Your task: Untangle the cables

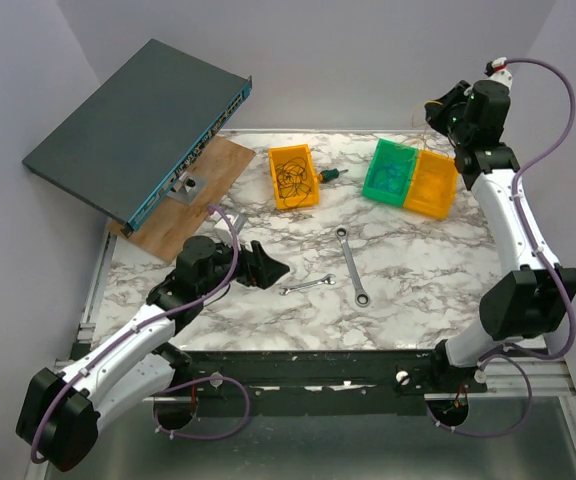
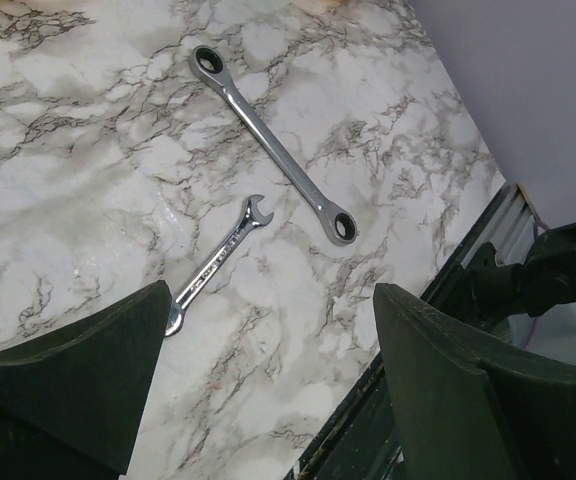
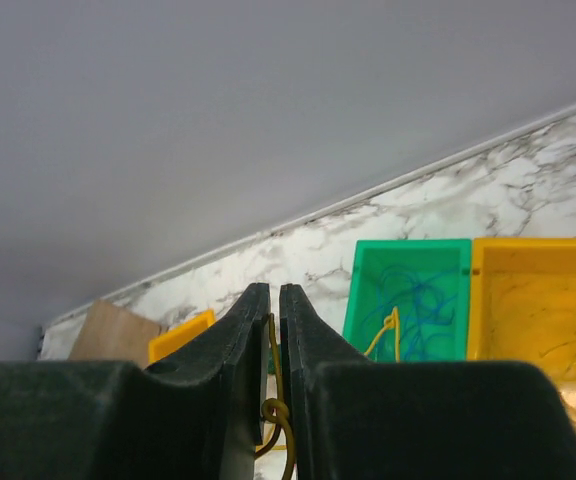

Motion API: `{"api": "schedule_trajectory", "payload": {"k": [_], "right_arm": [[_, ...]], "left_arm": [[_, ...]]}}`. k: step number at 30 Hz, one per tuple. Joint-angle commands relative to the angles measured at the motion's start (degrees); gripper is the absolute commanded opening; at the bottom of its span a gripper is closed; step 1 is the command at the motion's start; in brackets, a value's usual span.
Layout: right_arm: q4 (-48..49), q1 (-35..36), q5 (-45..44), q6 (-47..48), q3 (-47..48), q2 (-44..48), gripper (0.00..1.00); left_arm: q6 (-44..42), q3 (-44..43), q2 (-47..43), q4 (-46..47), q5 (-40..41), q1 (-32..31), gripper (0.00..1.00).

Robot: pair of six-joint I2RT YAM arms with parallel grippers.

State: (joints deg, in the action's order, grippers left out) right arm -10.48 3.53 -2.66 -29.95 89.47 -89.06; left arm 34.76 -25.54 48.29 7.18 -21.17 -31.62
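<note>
My right gripper [image 3: 274,292] is raised high at the back right [image 1: 434,110], shut on a thin yellow cable [image 3: 273,360] that runs down between the jaws to a small knot. In the right wrist view, the green bin [image 3: 360,290] below it holds blue cables [image 3: 423,300], and a loop of the yellow cable hangs in front of it. In the top view, a dark tangle of cables [image 1: 291,177] lies in the orange bin [image 1: 313,190] at the back centre. My left gripper [image 2: 273,330] hovers open, low over the marble near the front left [image 1: 268,266], with nothing between its fingers.
Two silver wrenches lie mid-table, the long one [image 1: 353,266] and the short one [image 1: 307,286]. A yellow bin [image 1: 434,184] adjoins the green bin [image 1: 393,170]. A tilted network switch [image 1: 138,130] rests on a wooden board [image 1: 193,195] at the back left. A small green-handled tool [image 1: 332,175] lies beside the orange bin.
</note>
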Motion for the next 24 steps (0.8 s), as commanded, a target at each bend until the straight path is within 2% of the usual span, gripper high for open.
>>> {"api": "schedule_trajectory", "payload": {"k": [1,6,11,18,24], "right_arm": [[-3.57,-3.22,-0.31,-0.09,4.29,-5.15,0.01],[-0.56,-7.92,-1.42,-2.28,5.14,-11.55,0.01],[2.57,-9.54,-3.92,-4.79,5.14,-20.06,0.01],[8.74,-9.59,-6.71,-7.98,-2.32,-28.81,0.01],[5.72,-9.55,-11.76,-8.06,-2.09,-35.79,0.01]], "left_arm": [[-0.31,0.74,1.0,3.25,-0.03,-0.55,0.84],[-0.57,0.33,2.26,3.8,0.25,-0.77,0.84],[-0.75,-0.53,3.97,4.33,0.14,-0.97,0.84],[-1.12,-0.84,6.06,5.37,0.44,-1.13,0.84],[-1.31,-0.52,6.37,5.91,0.44,-1.39,0.84]]}}
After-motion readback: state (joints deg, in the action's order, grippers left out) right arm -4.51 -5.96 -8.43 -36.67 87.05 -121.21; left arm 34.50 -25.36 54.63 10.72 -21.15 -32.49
